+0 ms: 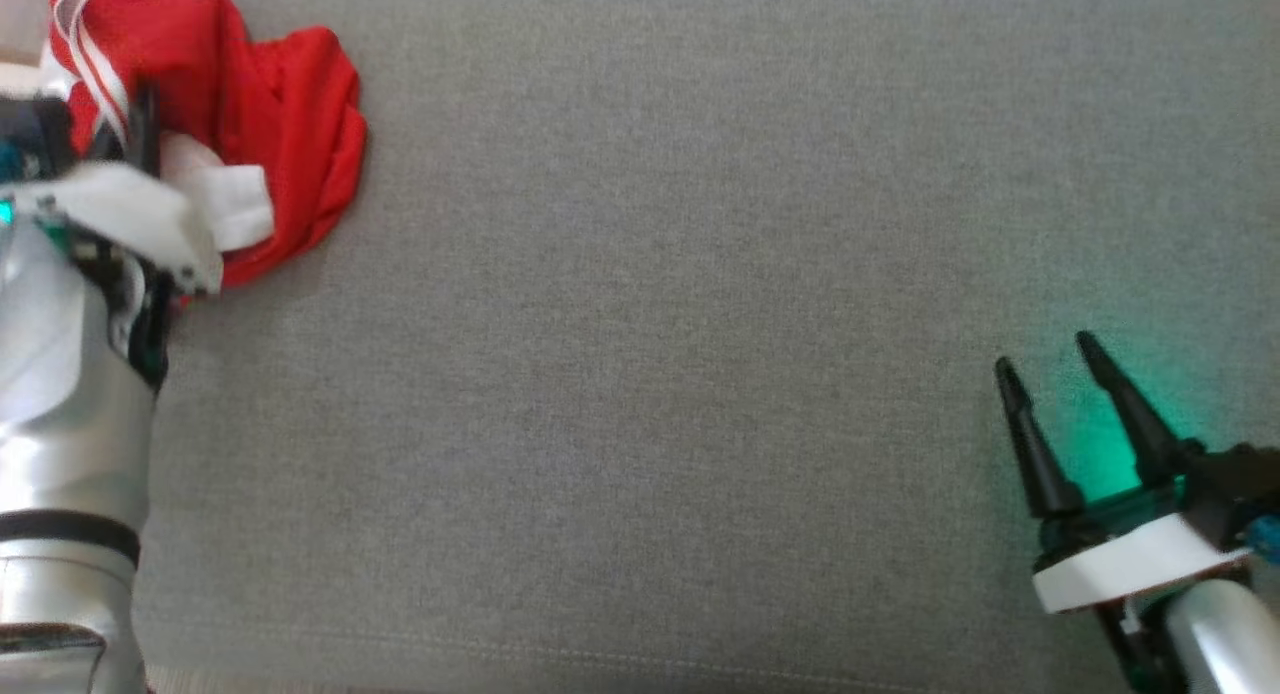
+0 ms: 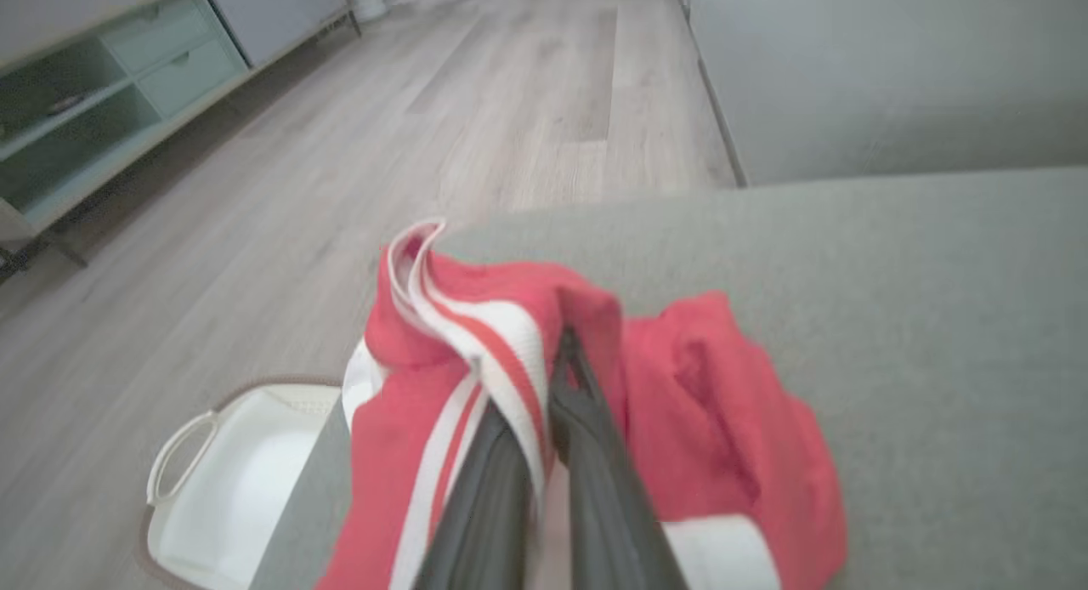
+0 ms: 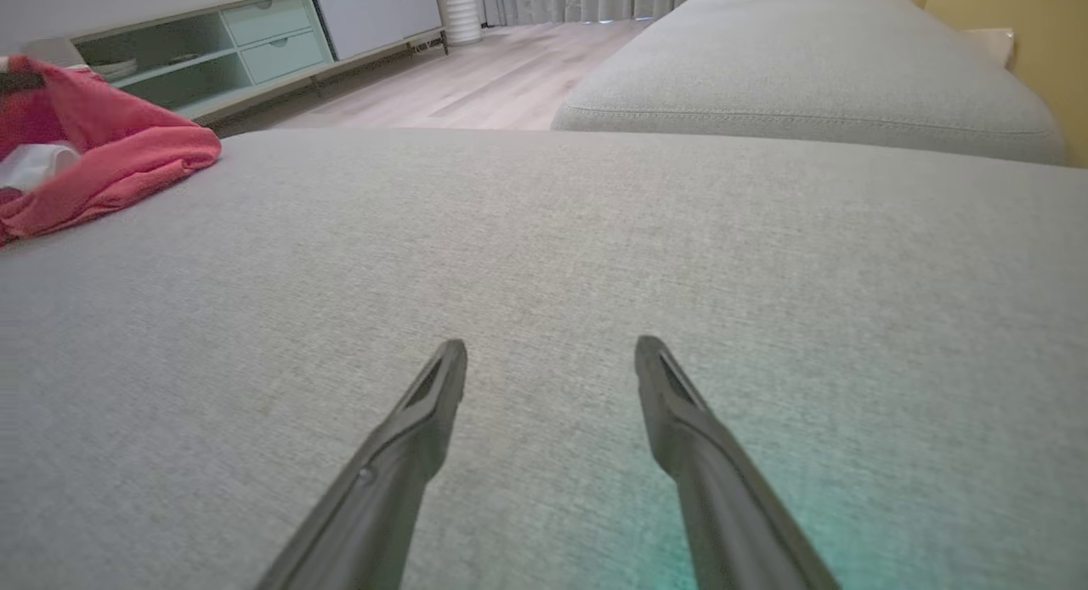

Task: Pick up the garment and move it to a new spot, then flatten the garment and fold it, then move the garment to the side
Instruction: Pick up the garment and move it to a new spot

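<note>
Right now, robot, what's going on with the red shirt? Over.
Left gripper shut on red shirt. Right gripper open over grey sofa cushion. Shirt crumpled at cushion's edge. White basket on floor below that edge.

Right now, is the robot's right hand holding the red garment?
No, the right hand is open over the bare grey cushion, while the red garment lies far off, pinched by the left hand.
</note>
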You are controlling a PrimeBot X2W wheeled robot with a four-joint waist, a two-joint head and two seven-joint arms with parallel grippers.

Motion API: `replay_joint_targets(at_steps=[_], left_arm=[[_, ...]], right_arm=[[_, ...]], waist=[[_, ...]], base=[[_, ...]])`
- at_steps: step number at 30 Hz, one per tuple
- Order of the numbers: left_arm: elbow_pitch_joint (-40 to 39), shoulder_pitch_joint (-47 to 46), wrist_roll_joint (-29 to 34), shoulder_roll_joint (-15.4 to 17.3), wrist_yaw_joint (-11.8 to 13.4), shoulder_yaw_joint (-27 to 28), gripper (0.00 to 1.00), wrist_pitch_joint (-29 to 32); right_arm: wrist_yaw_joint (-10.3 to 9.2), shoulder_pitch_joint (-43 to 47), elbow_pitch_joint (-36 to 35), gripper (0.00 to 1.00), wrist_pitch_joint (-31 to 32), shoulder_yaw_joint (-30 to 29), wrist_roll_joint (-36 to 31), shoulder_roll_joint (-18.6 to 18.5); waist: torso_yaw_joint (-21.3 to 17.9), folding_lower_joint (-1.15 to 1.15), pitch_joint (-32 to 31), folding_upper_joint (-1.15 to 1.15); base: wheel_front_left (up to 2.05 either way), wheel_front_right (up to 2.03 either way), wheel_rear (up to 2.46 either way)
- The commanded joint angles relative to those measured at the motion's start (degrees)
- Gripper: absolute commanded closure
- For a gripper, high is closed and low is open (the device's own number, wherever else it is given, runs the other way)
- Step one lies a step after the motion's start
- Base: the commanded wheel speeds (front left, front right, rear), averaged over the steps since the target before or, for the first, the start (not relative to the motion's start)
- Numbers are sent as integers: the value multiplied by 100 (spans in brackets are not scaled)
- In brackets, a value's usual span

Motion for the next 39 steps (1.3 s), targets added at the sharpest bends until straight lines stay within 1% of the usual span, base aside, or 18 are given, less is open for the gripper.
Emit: replay_joint_targets(at_steps=[1,8,15,18,21,25,30,32,33,39], left_arm=[[-429,-172,35,326,-4,114,100,-72],[-1613,-10,-43,498,-36,-70,100,-74],[-2468,-11,-376,740,-40,-857,100,-75],[-2725,-106,-591,868,-40,-1201,100,-72],[-3011,-299,-845,948,-41,-1479,100,18],[-3284,-542,-1147,962,-41,-1703,100,156],[-3524,-731,-1449,929,-41,-1955,100,303],[-3562,-750,-1525,887,-41,-1976,100,301],[-3562,-750,-1525,887,-41,-1976,100,301],[-3605,-573,-1742,705,-39,-2063,100,370]], right_arm=[[39,-53,-98,0,-63,145,40,-7],[39,-62,98,0,-63,330,83,364],[39,113,285,0,-63,524,111,771],[39,187,325,0,-63,566,118,956],[39,232,336,0,-63,625,101,1093],[39,204,336,0,-63,653,78,1235],[39,138,310,0,-63,638,65,1381],[39,130,313,0,-63,717,54,1402],[39,130,313,0,-63,717,54,1402],[39,13,273,0,-63,805,56,1396]], waist=[[34,0,-135,0],[-26,0,-786,0],[-286,0,-1723,0],[-500,0,-2111,0],[-729,0,-2313,0],[-1119,0,-2489,0],[-1618,0,-2562,0],[-1799,0,-2573,0],[-1799,0,-2573,0],[-2264,0,-2438,0]], base=[[0,0,0],[0,0,0],[0,0,0],[0,0,0],[0,0,0],[0,0,0],[0,0,0],[0,0,0],[0,0,0],[0,0,0]])
